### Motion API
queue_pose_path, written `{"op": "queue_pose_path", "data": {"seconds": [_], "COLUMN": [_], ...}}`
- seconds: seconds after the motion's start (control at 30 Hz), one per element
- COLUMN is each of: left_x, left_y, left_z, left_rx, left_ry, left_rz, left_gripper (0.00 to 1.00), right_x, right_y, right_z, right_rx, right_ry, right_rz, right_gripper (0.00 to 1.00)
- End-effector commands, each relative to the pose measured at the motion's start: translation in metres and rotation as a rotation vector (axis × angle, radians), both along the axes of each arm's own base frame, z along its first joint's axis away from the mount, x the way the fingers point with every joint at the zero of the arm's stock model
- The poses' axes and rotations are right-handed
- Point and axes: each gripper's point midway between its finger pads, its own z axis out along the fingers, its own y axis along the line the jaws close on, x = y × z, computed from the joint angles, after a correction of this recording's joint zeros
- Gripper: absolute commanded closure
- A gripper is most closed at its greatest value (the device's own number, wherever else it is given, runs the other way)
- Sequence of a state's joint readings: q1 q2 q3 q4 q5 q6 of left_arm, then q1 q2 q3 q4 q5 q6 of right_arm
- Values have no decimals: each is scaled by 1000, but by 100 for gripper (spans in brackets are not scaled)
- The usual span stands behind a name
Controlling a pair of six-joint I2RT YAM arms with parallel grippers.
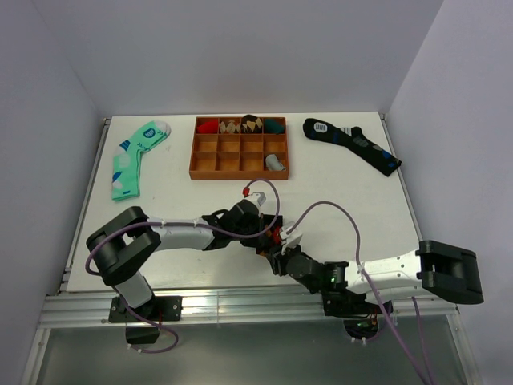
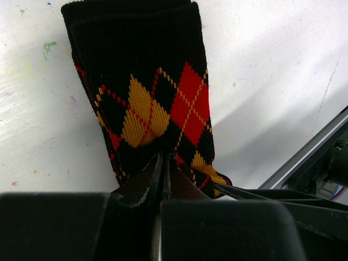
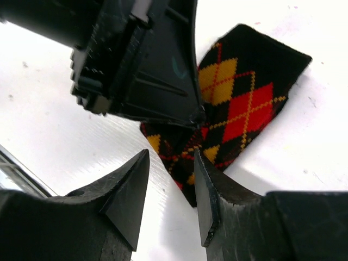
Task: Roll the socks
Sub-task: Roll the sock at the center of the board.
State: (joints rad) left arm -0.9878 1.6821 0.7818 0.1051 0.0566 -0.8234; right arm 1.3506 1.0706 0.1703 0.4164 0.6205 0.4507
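A: Two other socks are seen at the far side of the table [image 1: 184, 200]. Can any writing be read on them?

B: None can be read. A white patch [image 1: 320, 127] with dark lines is carried by the dark navy sock [image 1: 357, 144] at far right. Dark oval marks are carried by the mint green sock [image 1: 135, 158] at far left. Both are too small to be made out.

A: Where is the argyle sock found?

B: The argyle sock [image 2: 147, 92] is laid flat near the front edge, between the two arms and well apart from the wooden tray [image 1: 232, 175]. One end is pinched by the left gripper [image 2: 163, 166], whose jaws are closed tight on the cloth.

A: And the right gripper?

B: The right gripper [image 3: 171, 179] is held low, just beside the same end. Its jaws are parted and the sock's edge is seen between them, but nothing is gripped. One finger [image 3: 209, 185] is seen at the border of the sock. Whether the sock is touched cannot be told.

A: What room is given at the edges?

B: The metal rail [image 2: 304, 157] of the front edge is close behind the grippers. White surface is seen on both sides of the sock.

A: And the surface, the room?

B: The tabletop is marked with small paint specks [image 2: 49, 48] of green, purple and red. Pale grey walls [image 1: 240, 48] are set on three sides.
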Motion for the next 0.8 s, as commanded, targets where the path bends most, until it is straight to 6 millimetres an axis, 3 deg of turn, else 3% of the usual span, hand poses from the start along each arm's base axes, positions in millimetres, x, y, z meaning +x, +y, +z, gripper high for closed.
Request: {"op": "queue_pose_path", "data": {"seconds": [0.0, 0.77], "left_x": [-65, -51], "left_y": [104, 106], "left_z": [-88, -83], "left_rx": [447, 470], "left_ry": [246, 240], "left_rz": [-62, -66], "left_gripper": [100, 100], "right_x": [5, 12], "right_y": [11, 16], "right_z": [13, -12], "right_rx": [78, 15], "right_ry": [-13, 35], "right_rz": [11, 17], "right_gripper": [54, 54]}}
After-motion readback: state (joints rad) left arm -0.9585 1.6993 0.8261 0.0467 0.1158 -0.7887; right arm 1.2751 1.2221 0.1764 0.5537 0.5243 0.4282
